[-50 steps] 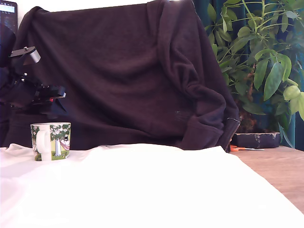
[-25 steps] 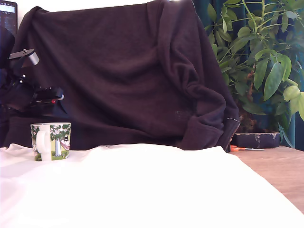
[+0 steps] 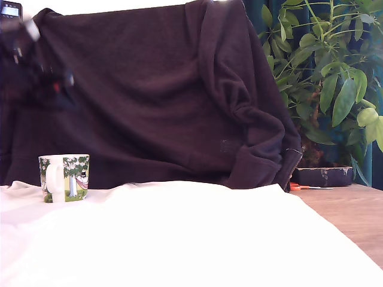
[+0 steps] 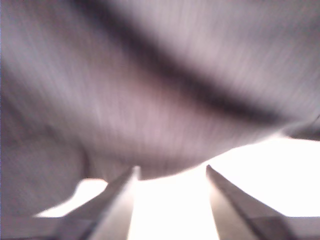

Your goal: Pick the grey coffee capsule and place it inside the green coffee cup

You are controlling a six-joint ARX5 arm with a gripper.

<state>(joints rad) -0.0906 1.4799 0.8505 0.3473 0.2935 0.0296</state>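
Gripper (image 4: pixel 170 175) high above the cup (image 3: pixel 64 177) at the exterior view's left; fingers apart, nothing between them. Arm image blurred. Capsule not in view, probably inside the cup, though its interior is hidden. Judged step: retreat after placing. Next: confirm capsule sits in cup.

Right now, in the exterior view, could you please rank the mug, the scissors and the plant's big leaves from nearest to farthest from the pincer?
The pincer is blurred, high at that view's left.
1. Mug: left, directly below it on the white cloth.
2. Big leaves: upper right.
3. Scissors: low at far right, on the wooden table.
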